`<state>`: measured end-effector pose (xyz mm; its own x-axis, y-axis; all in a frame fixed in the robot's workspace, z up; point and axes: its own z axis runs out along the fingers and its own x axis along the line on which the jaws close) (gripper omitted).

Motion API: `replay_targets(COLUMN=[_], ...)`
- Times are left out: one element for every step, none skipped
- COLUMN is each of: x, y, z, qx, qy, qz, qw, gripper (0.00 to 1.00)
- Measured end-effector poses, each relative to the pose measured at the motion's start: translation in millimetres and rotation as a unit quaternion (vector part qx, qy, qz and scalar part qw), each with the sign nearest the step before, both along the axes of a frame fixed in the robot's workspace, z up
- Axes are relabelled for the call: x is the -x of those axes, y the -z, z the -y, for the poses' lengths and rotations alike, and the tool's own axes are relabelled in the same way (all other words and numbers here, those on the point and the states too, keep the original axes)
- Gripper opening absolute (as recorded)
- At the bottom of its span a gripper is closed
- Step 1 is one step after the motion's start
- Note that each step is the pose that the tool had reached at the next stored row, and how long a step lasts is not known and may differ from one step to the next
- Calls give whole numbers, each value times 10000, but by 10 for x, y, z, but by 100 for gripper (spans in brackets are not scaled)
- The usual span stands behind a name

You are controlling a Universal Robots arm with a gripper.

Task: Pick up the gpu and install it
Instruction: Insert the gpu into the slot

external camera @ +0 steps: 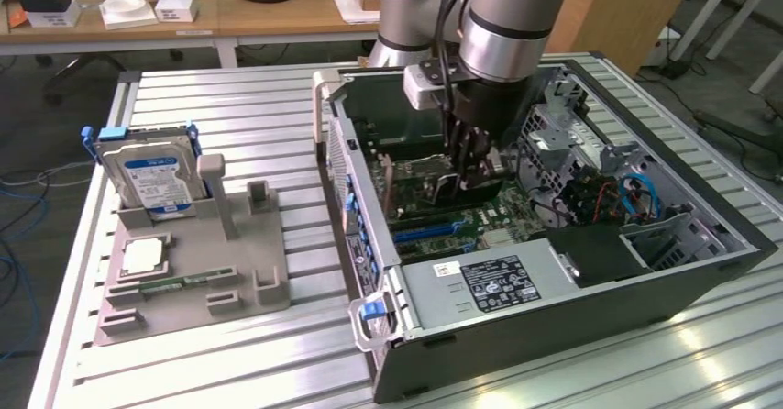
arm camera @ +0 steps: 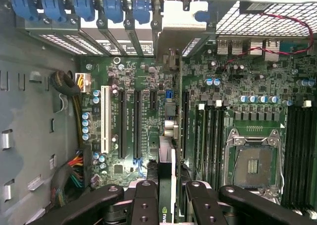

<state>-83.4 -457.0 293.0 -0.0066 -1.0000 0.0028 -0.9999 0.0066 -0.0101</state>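
Note:
The gpu (arm camera: 166,160) is a thin dark card seen edge-on in the wrist view, with a green-marked strip near the fingers. My gripper (arm camera: 168,190) is shut on it, one black finger on each side. The card hangs over the green motherboard (arm camera: 148,81), roughly parallel to the long black expansion slots (arm camera: 122,116) and between two of them. Whether its edge touches a slot I cannot tell. In the exterior view my gripper (external camera: 471,175) reaches down into the open computer case (external camera: 685,271) with the dark gpu (external camera: 475,191) at its tips.
A white slot (arm camera: 104,118), blue bracket latches (arm camera: 79,9), the CPU socket (arm camera: 252,160) and cable bundles (arm camera: 69,86) surround the card. Outside the case, a grey holder (external camera: 196,281) carries a hard drive (external camera: 153,175) and a CPU chip (external camera: 145,255). The power supply (external camera: 490,285) fills the case's near end.

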Motion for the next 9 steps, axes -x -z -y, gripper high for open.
replay_targets(x=[4,8,12,17,20,22,24,27,30], y=[8,17,25,34,41,50,60,71,81], z=[1,1,2,3,4,4,5,5,6], qx=[0,-1,0,-1,0,-1,-1,-1,0], qy=[0,0,-1,-1,-1,-1,-1,-1,0], qz=[0,0,0,0,0,0,0,0,0], qw=[10000,10000,10000,10000,10000,10000,10000,10000,10000], gripper=[26,26,26,26,26,26,26,26,26])
